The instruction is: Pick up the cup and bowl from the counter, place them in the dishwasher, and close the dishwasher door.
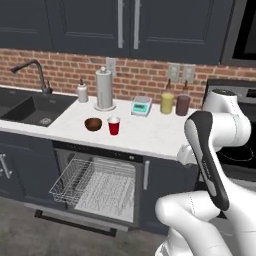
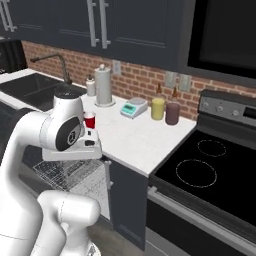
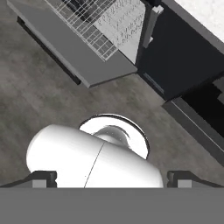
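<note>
A: How far along is the job?

B: Nothing is loaded yet. The cup [image 1: 114,125] and the bowl [image 1: 93,124] stand side by side on the tabletop [image 1: 150,132], the bowl at the cup's nine o'clock.

A: And the dishwasher [image 1: 97,182]?

B: Its door [image 1: 75,216] lies open, the rack [image 1: 85,182] pulled out, bare. The end effector [image 3: 112,179] hangs over the floor [image 3: 39,96], fingers spread wide, holding nothing. Both pickups and the door closing remain.
</note>
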